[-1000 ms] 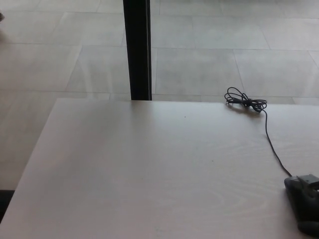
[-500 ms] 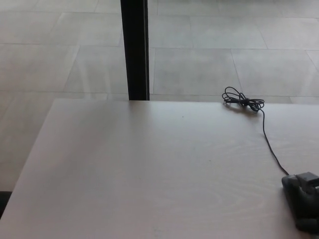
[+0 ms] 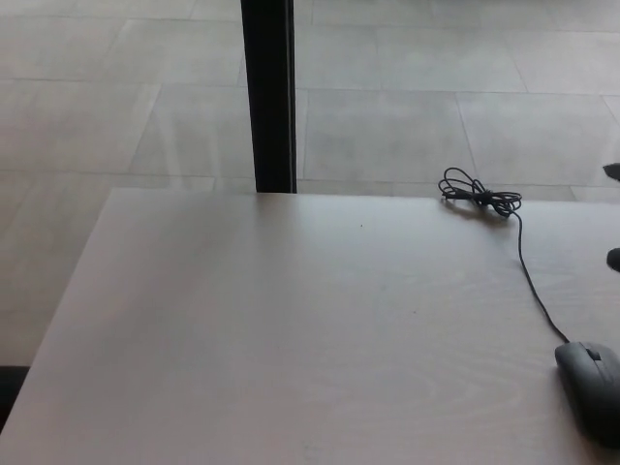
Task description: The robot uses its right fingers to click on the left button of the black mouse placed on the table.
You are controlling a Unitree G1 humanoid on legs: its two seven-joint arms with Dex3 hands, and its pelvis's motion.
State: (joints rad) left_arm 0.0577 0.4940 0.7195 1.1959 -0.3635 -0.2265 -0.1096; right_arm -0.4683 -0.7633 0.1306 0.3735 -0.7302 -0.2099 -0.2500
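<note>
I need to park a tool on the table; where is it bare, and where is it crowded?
Bare: the table from its left edge across to the cable, and the whole near-left area. Crowded: the right side, with the coiled cable at the far edge and the mouse at the near right.

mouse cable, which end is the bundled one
The far end: the cable is coiled in a small knot at the table's back edge, then runs straight to the black mouse.

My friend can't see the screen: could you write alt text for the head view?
A black wired computer mouse lies uncovered at the right edge of a pale wooden table. Its thin black cable runs back to a coiled bundle at the table's far edge. Grey floor tiles and a black vertical post lie beyond.
</note>
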